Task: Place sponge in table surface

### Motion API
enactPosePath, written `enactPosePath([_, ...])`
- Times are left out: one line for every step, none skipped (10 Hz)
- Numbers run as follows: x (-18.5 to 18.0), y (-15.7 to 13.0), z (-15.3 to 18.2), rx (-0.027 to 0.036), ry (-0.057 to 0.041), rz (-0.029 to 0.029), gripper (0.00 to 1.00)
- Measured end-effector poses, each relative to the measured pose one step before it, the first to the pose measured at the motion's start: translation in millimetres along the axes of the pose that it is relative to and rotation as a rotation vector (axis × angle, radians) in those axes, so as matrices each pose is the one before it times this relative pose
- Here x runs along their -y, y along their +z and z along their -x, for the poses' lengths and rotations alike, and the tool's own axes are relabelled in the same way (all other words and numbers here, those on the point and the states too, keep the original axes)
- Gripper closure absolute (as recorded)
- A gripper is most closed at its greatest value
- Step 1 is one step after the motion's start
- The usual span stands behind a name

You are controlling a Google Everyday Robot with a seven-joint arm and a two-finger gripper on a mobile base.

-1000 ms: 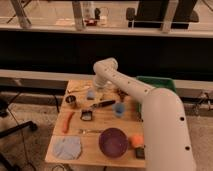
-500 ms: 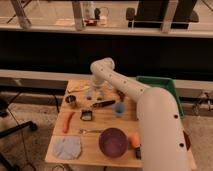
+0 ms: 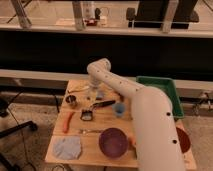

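Observation:
My gripper (image 3: 93, 91) hangs from the white arm over the back middle of the light wooden table surface (image 3: 95, 125). A small pale blue-grey sponge (image 3: 100, 94) shows right at the gripper's tip, close above or on the tabletop. I cannot tell whether the gripper holds it. A blue cup (image 3: 119, 108) stands to the right of it.
A green tray (image 3: 162, 90) lies at the back right. On the table are a metal cup (image 3: 71, 100), a black-handled brush (image 3: 102, 105), a dark block (image 3: 86, 116), an orange tool (image 3: 68, 121), a fork (image 3: 90, 131), a blue-grey cloth (image 3: 67, 147) and a purple bowl (image 3: 113, 142).
The arm's elbow has shifted slightly to the left, and the gripper has stayed over the back of the table near the sponge.

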Motion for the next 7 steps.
enactPosePath([2.38, 1.86, -1.17, -0.00333, 0.00979, -0.00426, 0.2])
enactPosePath([1.68, 2.82, -0.58, -0.00338, 0.00816, -0.00237, 0.2])
enactPosePath([1.15, 2.3, -0.07, -0.00264, 0.00613, -0.00122, 0.2])
enactPosePath([0.87, 3.01, -0.59, -0.00364, 0.00716, -0.00012, 0.2])
enactPosePath([0.75, 3.36, -2.24, -0.0047, 0.00822, 0.00024, 0.2])
enactPosePath([1.45, 2.42, -3.16, -0.00597, 0.00796, -0.0011, 0.2])
enactPosePath([0.19, 3.88, -2.82, -0.0071, 0.0075, 0.00415, 0.2])
